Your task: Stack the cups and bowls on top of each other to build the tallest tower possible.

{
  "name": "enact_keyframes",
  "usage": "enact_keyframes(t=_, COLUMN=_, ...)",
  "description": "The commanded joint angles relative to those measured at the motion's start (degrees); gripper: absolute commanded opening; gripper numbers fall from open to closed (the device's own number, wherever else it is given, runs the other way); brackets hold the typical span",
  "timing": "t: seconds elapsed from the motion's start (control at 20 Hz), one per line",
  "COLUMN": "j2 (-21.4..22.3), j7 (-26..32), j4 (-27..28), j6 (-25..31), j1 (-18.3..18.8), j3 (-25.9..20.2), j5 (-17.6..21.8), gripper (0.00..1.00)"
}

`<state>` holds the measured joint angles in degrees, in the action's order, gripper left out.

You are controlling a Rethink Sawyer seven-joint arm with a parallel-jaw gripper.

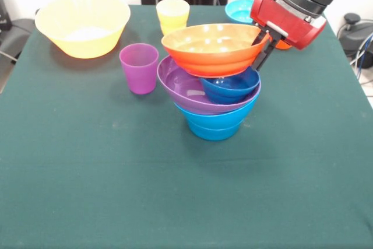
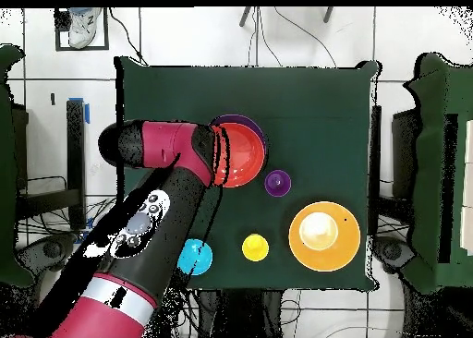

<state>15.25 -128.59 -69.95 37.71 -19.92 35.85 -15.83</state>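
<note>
The tower stands mid-table: a mid-blue bowl (image 1: 214,122) at the bottom, the wide purple bowl (image 1: 187,90) tilted on it, the small dark blue bowl (image 1: 231,84) inside that, and the wide orange bowl (image 1: 211,48) on top. My gripper (image 1: 262,44) straddles the orange bowl's right rim, one finger inside and one outside, shut on it. Overhead, the orange bowl (image 2: 242,156) covers the purple bowl (image 2: 244,121). The purple cup (image 1: 139,67) stands just left of the tower and the yellow cup (image 1: 172,14) behind it. An orange sliver (image 1: 284,44) shows behind the gripper.
The large yellow bowl (image 1: 83,24) sits at the far left corner and the small cyan bowl (image 1: 239,10) at the far edge beside the arm. Overhead, the arm (image 2: 157,196) crosses the table's left side, beside the cyan bowl (image 2: 195,257).
</note>
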Motion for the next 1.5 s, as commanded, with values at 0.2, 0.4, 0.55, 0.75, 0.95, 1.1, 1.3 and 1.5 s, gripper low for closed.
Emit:
enact_keyframes(t=0.2, j2=-2.04, j7=-12.20, j4=3.53, j6=4.29, j1=-0.93, j3=-4.28, j5=-1.96, gripper=0.00)
enact_keyframes(t=0.4, j2=-2.43, j7=-12.50, j4=3.75, j6=3.96, j1=-0.98, j3=-4.26, j5=-2.09, gripper=0.00)
enact_keyframes(t=0.55, j2=-2.35, j7=-12.49, j4=3.70, j6=3.97, j1=-1.00, j3=-4.28, j5=-2.12, gripper=0.00)
enact_keyframes(t=0.75, j2=-2.43, j7=-12.51, j4=3.59, j6=3.76, j1=-1.03, j3=-4.28, j5=-2.13, gripper=0.00)
enact_keyframes(t=0.95, j2=-2.71, j7=-12.67, j4=3.70, j6=3.44, j1=-1.05, j3=-4.13, j5=-2.23, gripper=0.00)
enact_keyframes(t=1.1, j2=-2.47, j7=-12.40, j4=3.43, j6=3.72, j1=-0.81, j3=-4.69, j5=-2.51, gripper=0.00)
enact_keyframes(t=1.3, j2=-2.87, j7=-12.28, j4=3.88, j6=3.12, j1=-0.87, j3=-4.11, j5=-2.43, gripper=1.00)
enact_keyframes(t=1.5, j2=-2.43, j7=-11.84, j4=3.27, j6=3.21, j1=-0.87, j3=-4.32, j5=-2.65, gripper=1.00)
